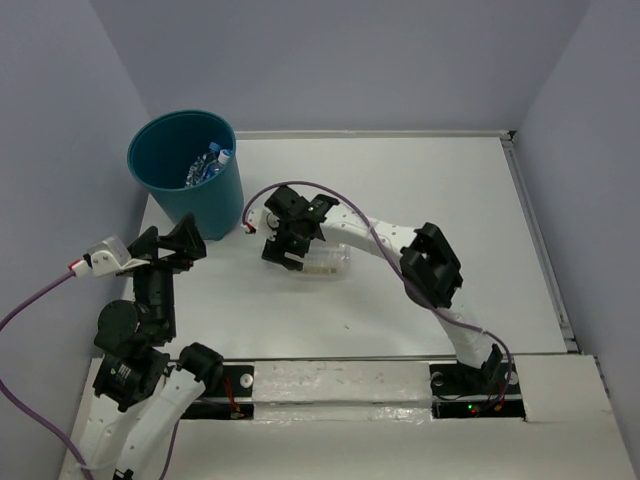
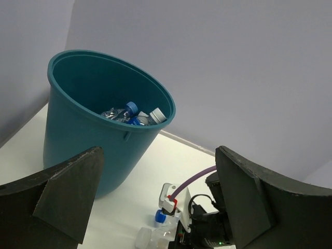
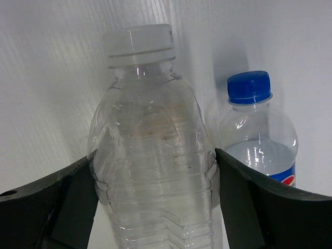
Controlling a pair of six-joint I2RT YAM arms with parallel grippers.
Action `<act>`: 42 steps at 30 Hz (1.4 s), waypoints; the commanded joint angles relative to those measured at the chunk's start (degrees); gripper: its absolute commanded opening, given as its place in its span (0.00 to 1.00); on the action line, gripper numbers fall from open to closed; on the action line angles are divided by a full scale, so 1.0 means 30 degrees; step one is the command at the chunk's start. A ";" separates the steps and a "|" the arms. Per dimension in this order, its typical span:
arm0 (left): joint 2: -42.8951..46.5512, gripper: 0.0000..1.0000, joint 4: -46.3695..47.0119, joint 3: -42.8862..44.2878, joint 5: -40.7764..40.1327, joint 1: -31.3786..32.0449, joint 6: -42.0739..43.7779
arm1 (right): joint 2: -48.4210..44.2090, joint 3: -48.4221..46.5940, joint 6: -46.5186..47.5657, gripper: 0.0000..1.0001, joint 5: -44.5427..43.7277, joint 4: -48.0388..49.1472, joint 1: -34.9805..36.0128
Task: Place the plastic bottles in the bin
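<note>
The teal bin (image 1: 160, 175) stands at the table's far left and holds several plastic bottles (image 1: 206, 165); it also shows in the left wrist view (image 2: 78, 140) with the bottles (image 2: 132, 111) inside. My right gripper (image 1: 283, 250) is low at mid-table. In the right wrist view it (image 3: 154, 171) is shut on a large clear white-capped bottle (image 3: 150, 129) lying on the table, both fingers against its sides. A smaller blue-capped, blue-labelled bottle (image 3: 259, 140) lies right beside it. My left gripper (image 1: 180, 240) is open and empty, just in front of the bin.
Grey walls close in the white table (image 1: 430, 200) at the back and on both sides. The right arm's purple cable (image 1: 300, 186) arcs above the two bottles. The left arm's cable (image 1: 35, 300) trails off left.
</note>
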State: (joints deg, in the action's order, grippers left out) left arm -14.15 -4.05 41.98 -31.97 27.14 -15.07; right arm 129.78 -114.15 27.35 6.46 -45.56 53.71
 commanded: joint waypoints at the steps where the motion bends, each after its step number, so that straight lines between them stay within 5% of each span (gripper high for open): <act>1: -0.0380 0.99 0.1000 -0.0018 0.0284 -0.0110 0.0160 | -0.3526 0.0781 -0.0738 0.59 0.0132 0.1766 0.0172; 7: 0.0758 0.99 0.1204 -0.0046 -0.0269 -0.0168 -0.0161 | -0.8297 0.1778 -0.2403 0.58 0.0103 0.7265 0.0172; 11: 0.1553 0.99 0.1234 -0.0252 -0.1033 -0.0226 -0.0075 | -0.9684 0.2425 -0.4455 0.54 0.1707 1.6328 0.0172; 20: 0.1406 0.99 0.1234 -0.0369 -0.1035 -0.0490 0.0073 | -0.2083 -0.5214 -0.9610 0.48 -0.0274 2.6888 0.0172; 25: 0.1378 0.99 0.1674 -0.0427 0.0225 -0.1398 -0.0367 | 0.4106 -1.5246 -1.1284 0.48 -0.1358 2.7840 0.0172; 29: 0.1407 0.99 0.1586 -0.0399 0.0225 -0.1399 -0.0426 | 0.3823 -1.2551 -1.1957 0.47 -0.3293 3.1089 0.0172; 33: 0.1582 0.99 0.1645 -0.0369 0.0431 -0.1457 -0.0514 | 0.6014 -1.5210 -1.3099 0.47 -0.3324 3.0511 0.0172; 38: 0.1993 0.99 0.1527 -0.0398 0.0080 -0.1545 -0.0397 | 0.5958 -1.3102 -1.3659 0.48 -0.3326 3.0395 0.0172; 42: 0.1759 0.99 0.1586 -0.0398 0.0284 -0.1516 -0.0367 | 0.6255 -1.2726 -1.3484 0.62 -0.2885 2.9106 0.0172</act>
State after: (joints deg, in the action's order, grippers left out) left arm -9.08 -2.31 40.84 -31.48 23.00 -16.36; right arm 149.69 -153.60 -12.25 -1.96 39.40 53.74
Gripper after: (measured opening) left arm 0.989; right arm 0.848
